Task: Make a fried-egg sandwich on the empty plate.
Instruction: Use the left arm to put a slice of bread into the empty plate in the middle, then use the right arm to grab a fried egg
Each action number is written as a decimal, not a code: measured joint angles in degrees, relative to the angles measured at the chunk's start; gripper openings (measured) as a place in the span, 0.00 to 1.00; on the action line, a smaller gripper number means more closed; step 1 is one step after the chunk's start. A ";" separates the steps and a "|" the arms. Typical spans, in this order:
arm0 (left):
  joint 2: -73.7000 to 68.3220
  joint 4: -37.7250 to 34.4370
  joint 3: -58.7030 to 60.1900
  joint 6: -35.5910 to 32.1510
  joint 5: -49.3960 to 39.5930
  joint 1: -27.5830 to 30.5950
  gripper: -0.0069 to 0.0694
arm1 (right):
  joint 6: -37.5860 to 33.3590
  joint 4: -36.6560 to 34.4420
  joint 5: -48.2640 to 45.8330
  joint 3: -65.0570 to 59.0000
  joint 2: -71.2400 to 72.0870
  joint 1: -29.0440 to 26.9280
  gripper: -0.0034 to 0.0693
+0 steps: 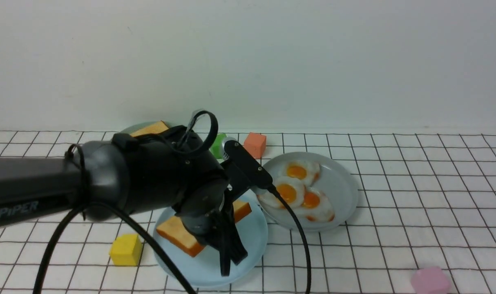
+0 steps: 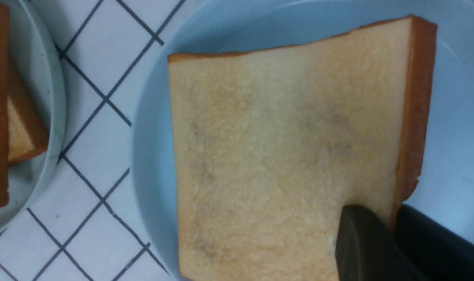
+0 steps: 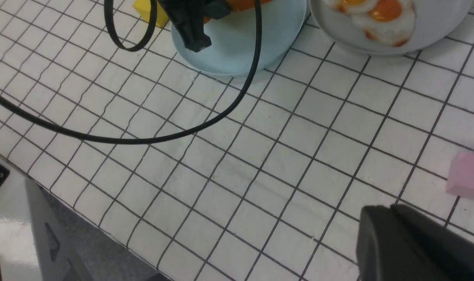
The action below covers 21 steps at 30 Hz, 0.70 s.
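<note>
My left gripper (image 1: pixel 229 261) is shut on a golden-brown toast slice (image 1: pixel 176 234), pinching it near one crust corner (image 2: pixel 393 218). The slice (image 2: pixel 284 148) sits tilted, low over the sky-blue plate (image 1: pixel 252 241). Whether it touches the plate (image 2: pixel 455 117) I cannot tell. Three fried eggs (image 1: pixel 297 192) with orange yolks lie on the grey-blue plate (image 1: pixel 344 192) to the right. More toast (image 1: pixel 150 128) lies on the pale green plate (image 2: pixel 53 97) behind my left arm. My right gripper (image 3: pixel 381 218) is shut and empty, high over the cloth at the front right.
A yellow block (image 1: pixel 126 249) lies left of the sky-blue plate. A green block (image 1: pixel 218 145) and an orange block (image 1: pixel 255 144) lie at the back. A pink block (image 1: pixel 430 281) lies beside my right gripper. My left arm's black cable (image 3: pixel 205 125) hangs over the front cloth.
</note>
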State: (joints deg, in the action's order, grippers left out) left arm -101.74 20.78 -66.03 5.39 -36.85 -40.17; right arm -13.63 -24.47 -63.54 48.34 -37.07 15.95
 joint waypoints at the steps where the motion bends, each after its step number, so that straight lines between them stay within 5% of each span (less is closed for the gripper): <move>1: 0.00 -0.06 0.00 0.03 -0.07 0.00 0.20 | 0.00 0.00 -0.09 0.00 0.00 0.00 0.11; 12: 0.56 -2.43 0.02 0.83 -3.29 0.00 0.62 | 0.00 -0.06 -0.52 0.00 0.00 0.00 0.13; 18: 6.92 -11.80 -1.24 3.80 -7.45 0.00 0.62 | 0.00 -0.97 2.11 0.00 -2.68 0.00 0.16; 21: 16.89 -18.30 -1.79 4.25 -9.97 0.00 0.50 | -0.05 -2.65 5.99 0.00 -8.06 0.00 0.19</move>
State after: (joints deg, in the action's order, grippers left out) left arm -84.86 2.49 -67.81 9.64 -46.82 -40.17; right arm -13.68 -27.12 -57.55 48.34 -45.13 15.95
